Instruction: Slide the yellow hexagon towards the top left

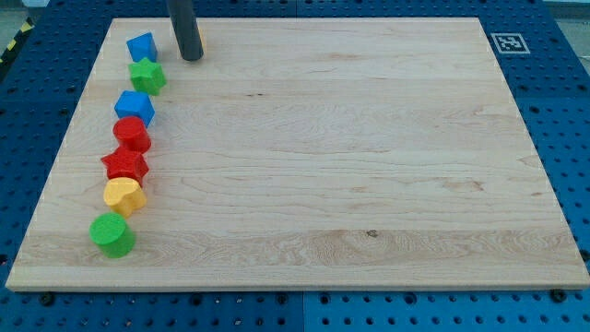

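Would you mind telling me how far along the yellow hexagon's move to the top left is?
Mostly done, it seems: a yellow sliver shows behind my tip, already near the board's top left, right of a blue block. Not in hand: my tip is right beside it. Left: perhaps a final nudge; its hexagon shape is hidden.

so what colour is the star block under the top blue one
Green: the star block sits just below the top blue block, clearest in the camera view.
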`<act>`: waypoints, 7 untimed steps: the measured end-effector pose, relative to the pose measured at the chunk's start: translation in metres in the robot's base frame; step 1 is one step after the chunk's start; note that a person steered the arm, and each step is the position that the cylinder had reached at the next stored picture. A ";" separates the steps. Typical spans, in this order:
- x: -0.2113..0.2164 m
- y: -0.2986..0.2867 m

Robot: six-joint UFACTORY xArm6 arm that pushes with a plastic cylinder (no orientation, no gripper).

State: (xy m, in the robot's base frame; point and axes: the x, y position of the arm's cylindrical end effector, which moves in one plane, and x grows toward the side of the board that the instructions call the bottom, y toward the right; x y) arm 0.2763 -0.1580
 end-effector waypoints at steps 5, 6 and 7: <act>-0.023 0.058; -0.026 0.055; -0.026 0.044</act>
State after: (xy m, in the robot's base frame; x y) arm 0.2504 -0.1144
